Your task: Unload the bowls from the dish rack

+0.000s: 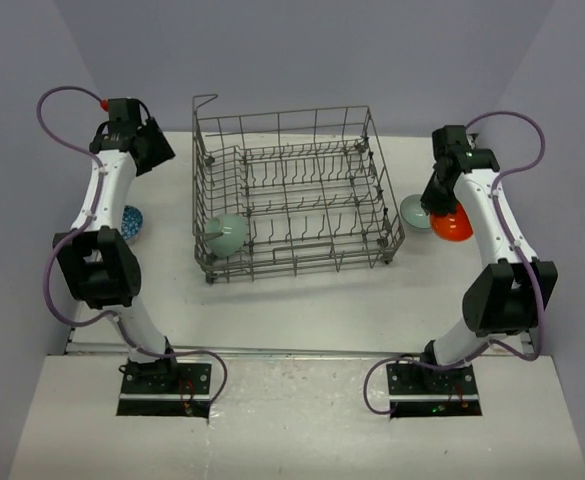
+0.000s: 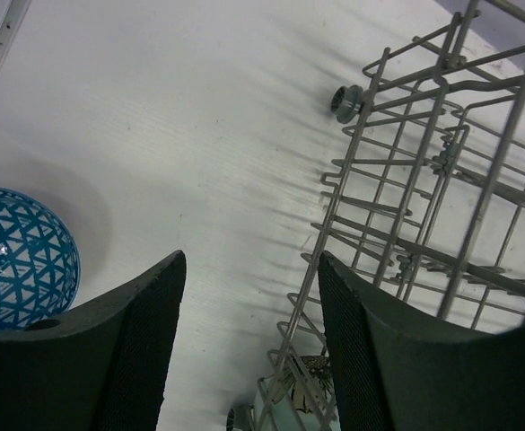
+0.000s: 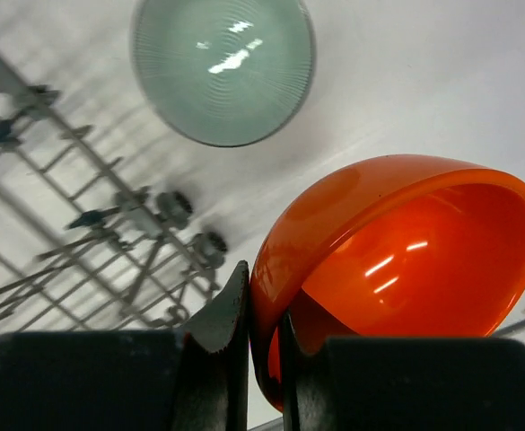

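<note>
Bowls: I count four in view. One mint bowl is inside the dish rack, at its near-left corner, tilted among the tines. The rack stands in the middle of the white table. A second mint bowl is on the table just beside the rack's right end, outside it. The orange bowl is next to that one, tipped on its side with its opening facing away from the rack. My right gripper has its jaws nearly closed and pinches the orange rim, one finger inside and one outside. I can't tell if the bowl touches the table. The blue bowl, triangle-lattice pattern, is on the table left of the rack, apart from it. My left gripper hangs over bare table between the blue bowl and the rack's left wall, jaws partly open, holding nothing.
</note>
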Robot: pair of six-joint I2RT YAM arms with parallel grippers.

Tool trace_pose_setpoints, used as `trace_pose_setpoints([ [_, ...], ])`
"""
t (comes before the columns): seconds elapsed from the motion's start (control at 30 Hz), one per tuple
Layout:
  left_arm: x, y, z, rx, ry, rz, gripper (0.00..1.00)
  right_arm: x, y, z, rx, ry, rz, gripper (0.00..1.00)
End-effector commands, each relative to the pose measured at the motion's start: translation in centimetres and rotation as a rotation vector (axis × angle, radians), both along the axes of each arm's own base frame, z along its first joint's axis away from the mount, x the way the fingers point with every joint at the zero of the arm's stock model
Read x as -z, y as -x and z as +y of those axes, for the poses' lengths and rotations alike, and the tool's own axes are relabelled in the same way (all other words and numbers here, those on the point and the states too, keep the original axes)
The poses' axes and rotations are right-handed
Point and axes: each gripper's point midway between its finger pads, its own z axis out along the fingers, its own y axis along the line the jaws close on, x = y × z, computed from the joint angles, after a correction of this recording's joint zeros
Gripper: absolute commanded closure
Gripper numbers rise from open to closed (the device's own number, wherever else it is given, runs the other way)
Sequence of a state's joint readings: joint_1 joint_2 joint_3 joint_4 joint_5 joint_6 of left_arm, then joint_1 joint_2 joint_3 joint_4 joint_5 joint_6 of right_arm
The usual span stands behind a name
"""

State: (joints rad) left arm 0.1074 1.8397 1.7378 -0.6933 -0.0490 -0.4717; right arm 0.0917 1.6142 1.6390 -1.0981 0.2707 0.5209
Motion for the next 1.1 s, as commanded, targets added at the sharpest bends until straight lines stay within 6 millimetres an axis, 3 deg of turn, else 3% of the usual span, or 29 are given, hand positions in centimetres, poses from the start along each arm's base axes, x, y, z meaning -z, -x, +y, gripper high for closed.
trace_pose_setpoints([
  [0.0, -6.2, 0.7, -0.2, -0.008, -0.03, -0.133, 0.38, 1.1, 1.4, -2.5, 0.092, -0.012, 0.01, 1.0],
  [0.23, -7.5, 2.4, -1.3, 0.027, 0.0, -0.178, 0.38, 7.8, 2.2, -3.6, 0.108, -0.057, 0.159, 1.0],
  [0.27, -6.5, 2.9, -1.5, 0.031, 0.006, -0.16, 0.38, 8.6, 2.1, -3.5, 0.1, -0.062, 0.177, 1.0],
  [0.33, -6.8, 3.4, -1.6, 0.036, 0.011, -0.173, 0.38, 10.3, 1.9, -3.4, 0.095, -0.065, 0.229, 1.0],
  [0.67, -6.6, 5.1, -1.8, 0.048, 0.005, -0.16, 0.37, 13.3, 0.5, -3.9, 0.081, -0.038, 0.317, 1.0],
  [0.9, -6.3, 6.2, -1.6, 0.051, -0.016, -0.143, 0.37, 15.0, 1.2, -4.0, 0.094, -0.028, 0.358, 1.0],
  [1.07, -5.4, 6.4, -1.6, 0.052, -0.012, -0.114, 0.36, 15.7, 2.2, -4.0, 0.094, -0.033, 0.362, 0.79],
])
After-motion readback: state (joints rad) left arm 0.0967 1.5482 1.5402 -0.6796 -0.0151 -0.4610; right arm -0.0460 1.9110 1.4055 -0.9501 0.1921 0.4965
